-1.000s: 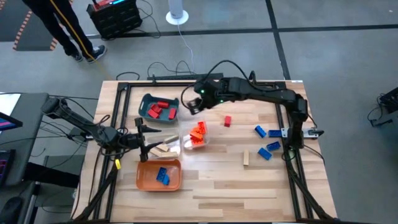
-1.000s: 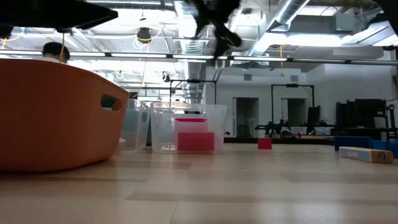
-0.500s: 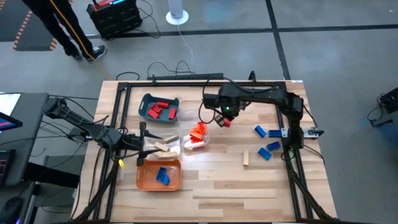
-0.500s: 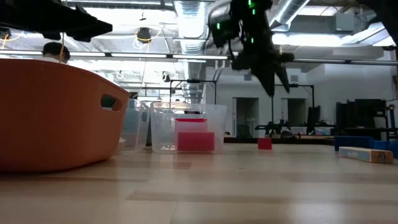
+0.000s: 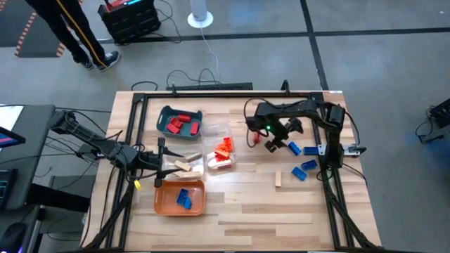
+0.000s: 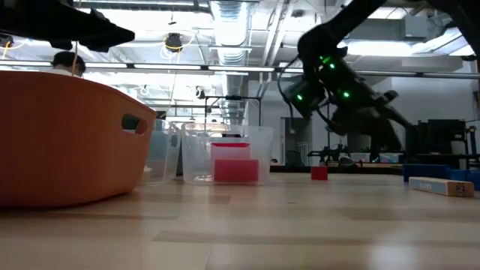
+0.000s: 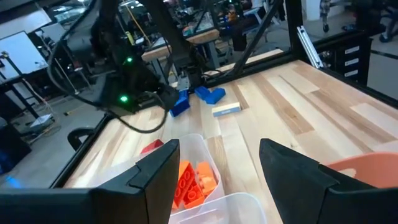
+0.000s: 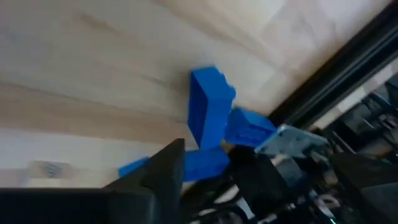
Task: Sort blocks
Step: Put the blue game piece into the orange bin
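Right gripper (image 5: 281, 138) jaws apart, empty, over blue blocks (image 5: 294, 148) near the table's (image 5: 246, 204) right edge: small studded bricks, long axes angled differently. Left gripper (image 5: 163, 158) parted above clear tray (image 5: 199, 169).

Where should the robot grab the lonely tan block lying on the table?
Grip the tan block at its middle, across its two long sides, coming straight down from above. It lies flat, long and narrow, with bare table all around, so fingers fit either side. The right gripper, near the blue blocks, is probably nearest.
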`<action>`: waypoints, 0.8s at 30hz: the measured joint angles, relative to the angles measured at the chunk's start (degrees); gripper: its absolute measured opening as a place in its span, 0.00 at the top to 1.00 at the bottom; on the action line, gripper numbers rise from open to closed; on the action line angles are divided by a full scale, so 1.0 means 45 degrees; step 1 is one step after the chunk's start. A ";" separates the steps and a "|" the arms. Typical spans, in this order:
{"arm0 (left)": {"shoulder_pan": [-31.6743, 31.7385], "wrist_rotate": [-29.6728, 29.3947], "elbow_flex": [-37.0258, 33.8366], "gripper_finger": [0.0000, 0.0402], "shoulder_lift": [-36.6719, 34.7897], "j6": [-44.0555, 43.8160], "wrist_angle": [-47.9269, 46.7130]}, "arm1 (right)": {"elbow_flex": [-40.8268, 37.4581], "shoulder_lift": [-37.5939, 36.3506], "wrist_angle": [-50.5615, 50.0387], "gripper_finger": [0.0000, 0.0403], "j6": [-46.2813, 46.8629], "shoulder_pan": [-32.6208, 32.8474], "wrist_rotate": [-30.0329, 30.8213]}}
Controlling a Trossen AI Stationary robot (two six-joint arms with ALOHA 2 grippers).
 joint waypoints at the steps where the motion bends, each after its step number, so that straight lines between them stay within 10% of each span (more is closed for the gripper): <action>1: 0.0000 -0.0004 0.0000 0.46 0.0005 0.0016 -0.0029 | -0.0249 0.0000 0.0004 0.43 -0.0015 0.0007 -0.0003; 24: 0.0000 -0.0019 -0.0010 0.46 0.0000 0.0000 -0.0407 | -0.4548 -0.2608 0.4736 0.46 -0.0430 0.0314 -0.0865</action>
